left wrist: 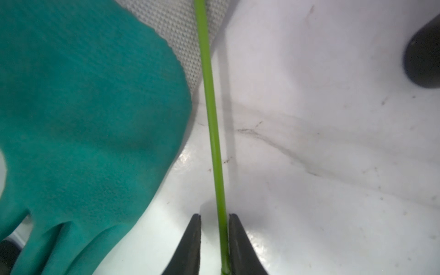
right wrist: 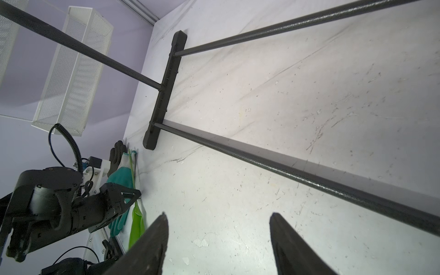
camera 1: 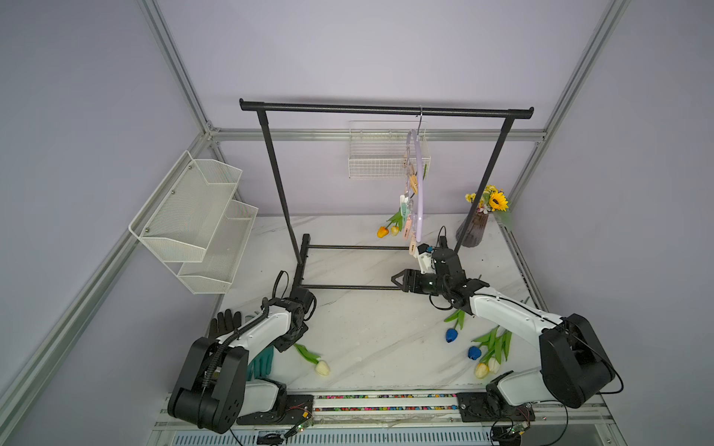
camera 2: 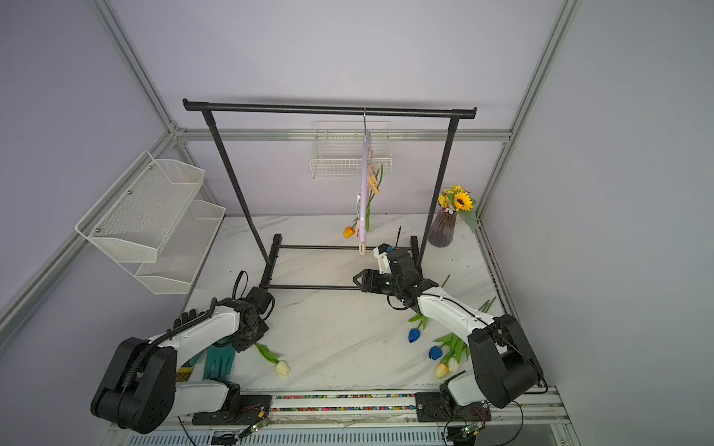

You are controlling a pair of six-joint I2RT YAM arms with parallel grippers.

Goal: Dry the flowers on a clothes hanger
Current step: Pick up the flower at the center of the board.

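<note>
Cream-white artificial tulip [left wrist: 212, 119], long green stem, on the white marbled counter [left wrist: 309, 166]; stem between the left end effector [left wrist: 214, 215] jaws, touching one finger [left wrist: 240, 238], grip cannot be told; tulip head at its 4 o'clock in a top view [camera 1: 322, 367]; right end effector [right wrist: 219, 213] released, empty.

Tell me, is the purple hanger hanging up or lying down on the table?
Hanging up. The clothes hanger dangles by its metal hook from the black rack.

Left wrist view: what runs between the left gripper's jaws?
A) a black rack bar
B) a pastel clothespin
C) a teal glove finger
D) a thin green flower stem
D: the thin green stem passes between the jaws of the left gripper, with the teal glove lying beside it.
</note>
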